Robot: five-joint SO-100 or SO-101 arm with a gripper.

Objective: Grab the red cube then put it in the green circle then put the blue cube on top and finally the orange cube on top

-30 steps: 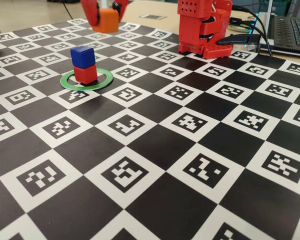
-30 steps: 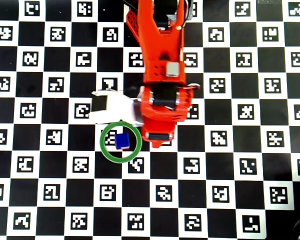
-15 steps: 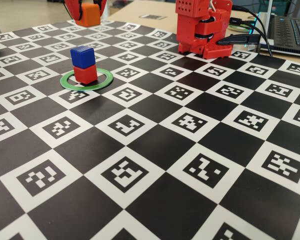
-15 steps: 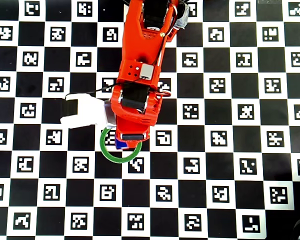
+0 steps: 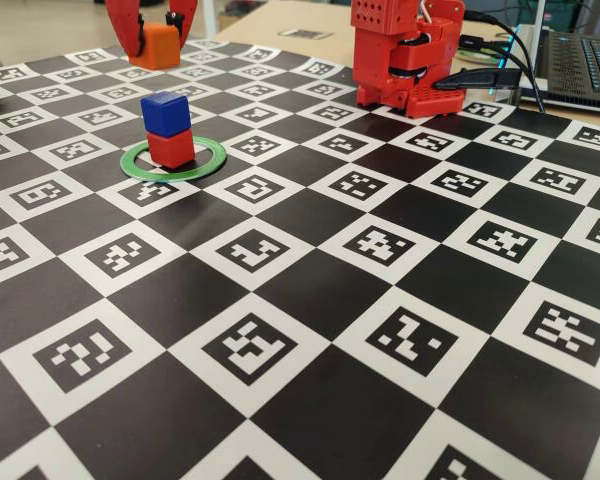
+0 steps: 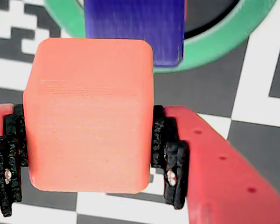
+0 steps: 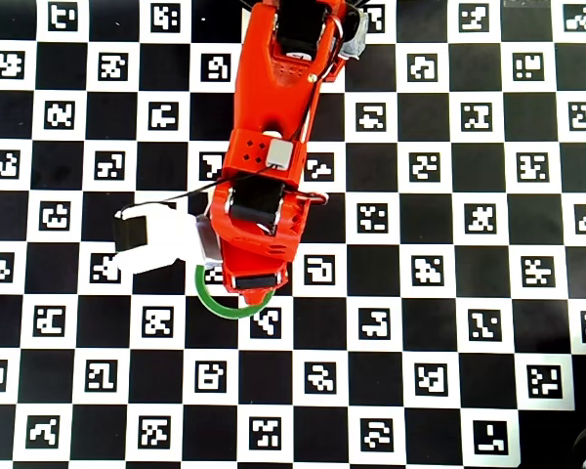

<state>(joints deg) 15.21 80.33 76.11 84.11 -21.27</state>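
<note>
The blue cube (image 5: 164,112) stands on the red cube (image 5: 170,148) inside the green circle (image 5: 213,157). In the fixed view my gripper (image 5: 157,36) hangs in the air behind that stack, shut on the orange cube (image 5: 160,46). The wrist view shows the orange cube (image 6: 91,116) clamped between the black pads (image 6: 170,154), with the blue cube (image 6: 135,28) and the green circle (image 6: 224,42) just beyond it. From overhead, my arm (image 7: 264,195) covers the stack and only the lower arc of the green circle (image 7: 225,308) shows.
The arm's red base (image 5: 405,55) stands at the back of the checkered marker board (image 5: 310,290). A laptop (image 5: 580,60) and cables lie off the board at the back right. A white camera mount (image 7: 156,239) juts left from the wrist.
The gripper carried the orange cube leftward in the fixed view and slightly down. From overhead the arm swung left over the ring and now covers the blue cube.
</note>
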